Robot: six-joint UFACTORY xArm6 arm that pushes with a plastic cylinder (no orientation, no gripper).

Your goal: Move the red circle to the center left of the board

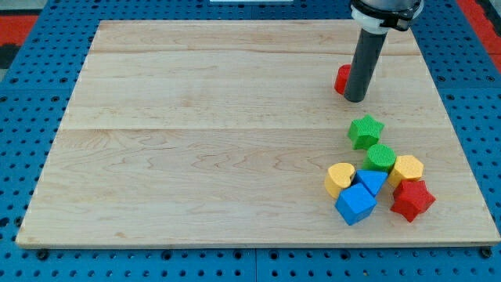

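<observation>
The red circle (342,79) lies near the view's upper right of the wooden board (196,141), partly hidden behind my rod. My tip (355,99) rests on the board just to the right of and slightly below the red circle, touching or nearly touching it. The rod rises to the top edge of the view.
Below the tip sits a green star (365,131). Lower right holds a tight cluster: green circle (381,157), yellow hexagon (407,168), yellow heart (340,178), blue triangle (371,182), blue cube (355,204), red star (412,199). Blue pegboard surrounds the board.
</observation>
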